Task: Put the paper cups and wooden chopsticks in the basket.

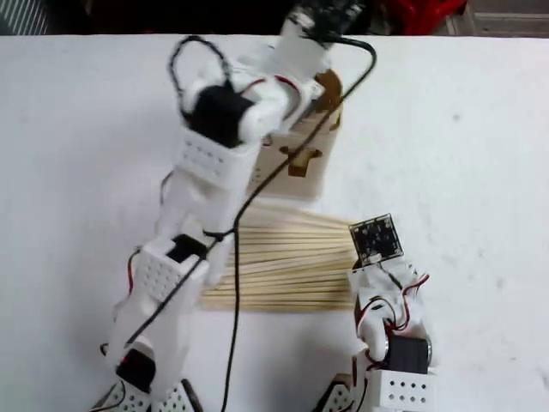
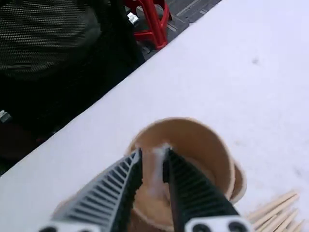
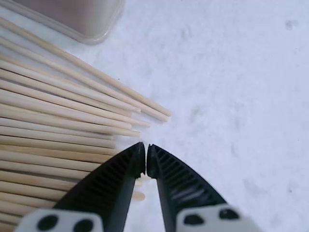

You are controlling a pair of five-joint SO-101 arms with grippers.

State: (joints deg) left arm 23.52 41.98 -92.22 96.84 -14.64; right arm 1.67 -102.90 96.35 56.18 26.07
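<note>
The left gripper point(image 2: 153, 153) holds nothing, its fingers slightly parted over the light, squashy paper cups in the basket point(image 1: 300, 178). The right gripper point(image 3: 146, 147) is closed, holding nothing.

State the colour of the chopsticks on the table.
Pale tan wood, the chopsticks; clearest in the right wrist view.

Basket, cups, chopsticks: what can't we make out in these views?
High view: inside of the basket, covered by the left arm.
Left wrist view: how many cups; the left gripper covers the middle of the paper cup.
Right wrist view: far ends of the chopsticks, cut off by the picture's edge; whether the right gripper touches them.
</note>
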